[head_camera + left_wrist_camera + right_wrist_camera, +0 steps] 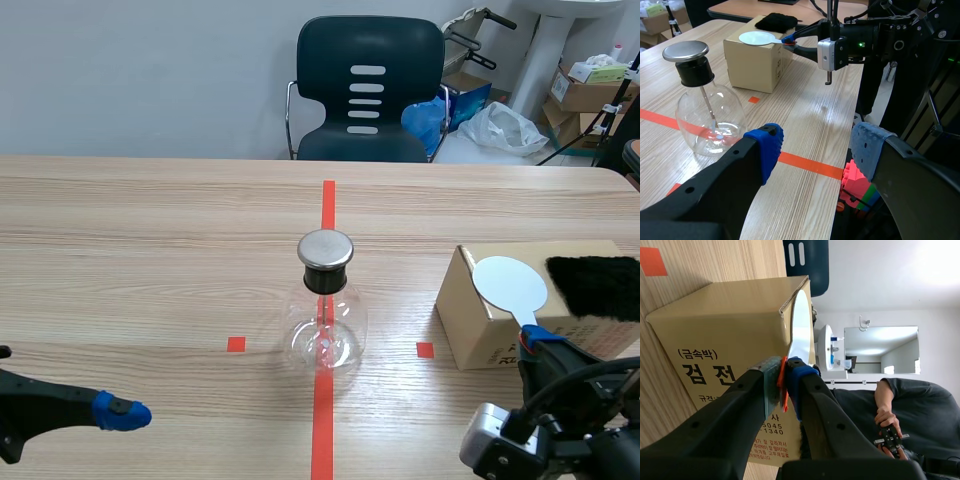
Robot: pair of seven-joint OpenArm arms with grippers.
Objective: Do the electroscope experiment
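The electroscope (325, 305) is a clear glass flask with a black neck and a flat metal cap (326, 248). It stands on the red tape line at the table's middle. My right gripper (535, 340) is shut on the orange handle of a white disc paddle (510, 285). The disc lies over the top of a cardboard box (480, 325), where a black fur cloth (595, 285) also rests. In the right wrist view the paddle (801, 325) stands edge-on between the pads. My left gripper (817, 145) is open, low at the near left, with the flask (710, 115) beside it.
A dark chair (368, 90) stands behind the far table edge, with boxes and bags (590, 85) at the back right. Bright toy blocks (857, 187) lie below the table's near edge. A person's hand (890, 422) holds a remote beyond the box.
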